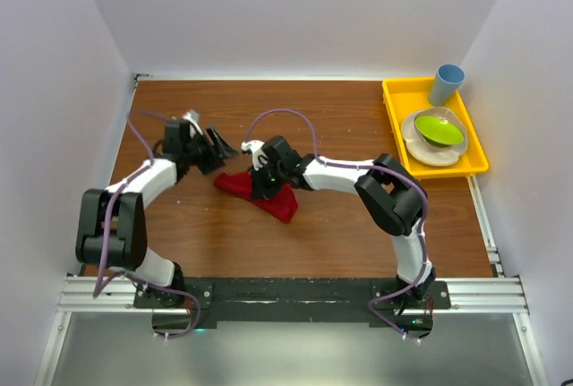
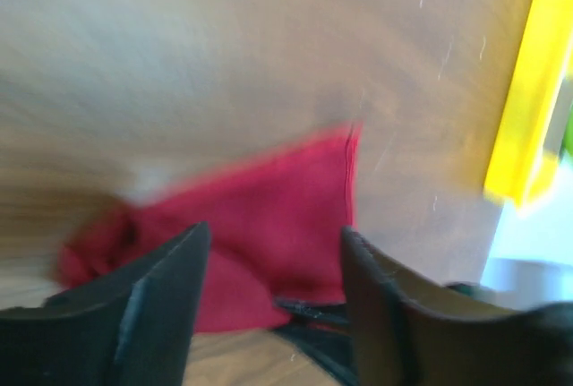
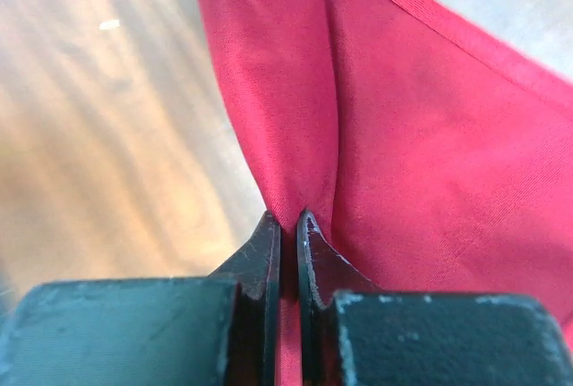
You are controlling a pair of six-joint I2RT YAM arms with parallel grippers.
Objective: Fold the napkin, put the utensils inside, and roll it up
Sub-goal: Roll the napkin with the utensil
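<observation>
The red napkin point(image 1: 276, 198) lies bunched as a rough triangle in the middle of the wooden table. My right gripper point(image 1: 262, 180) is down on its upper edge. In the right wrist view the right gripper point(image 3: 288, 220) is shut, pinching a raised fold of the napkin point(image 3: 421, 135) between its fingertips. My left gripper point(image 1: 224, 146) hovers just left of and beyond the napkin's left tip. In the blurred left wrist view the left gripper point(image 2: 273, 238) stands open with nothing between its fingers, and the napkin point(image 2: 269, 207) lies ahead of them. The utensils are out of view.
A yellow tray point(image 1: 391, 113) sits at the back right and holds a blue cup point(image 1: 447, 83) and a green bowl point(image 1: 439, 128) on a white plate point(image 1: 428, 150). The tray's edge point(image 2: 528, 99) also shows in the left wrist view. White walls enclose the table.
</observation>
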